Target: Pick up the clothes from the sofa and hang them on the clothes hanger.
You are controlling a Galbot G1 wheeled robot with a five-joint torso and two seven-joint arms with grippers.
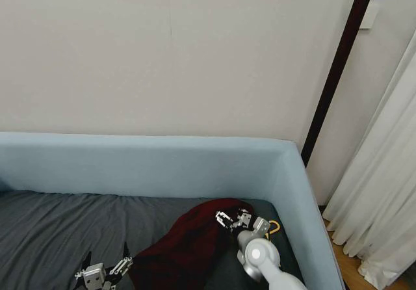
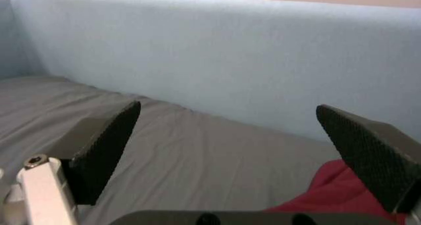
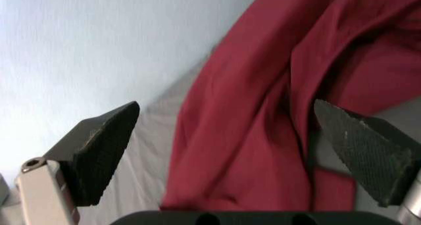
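Pale wall [image 1: 162,56], blue-backed sofa [image 1: 162,166] under a heaped dark red garment [image 1: 188,244]; head view: right gripper [image 1: 231,220] at the garment's far edge, left gripper [image 1: 105,263] just beside its near edge; left wrist: fingers [image 2: 105,141] spread, garment corner beyond one; right wrist: fingers [image 3: 98,151] spread, garment folds between them.

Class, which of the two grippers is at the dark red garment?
The right gripper, open at the red garment; the left gripper is open over bare grey cushion.
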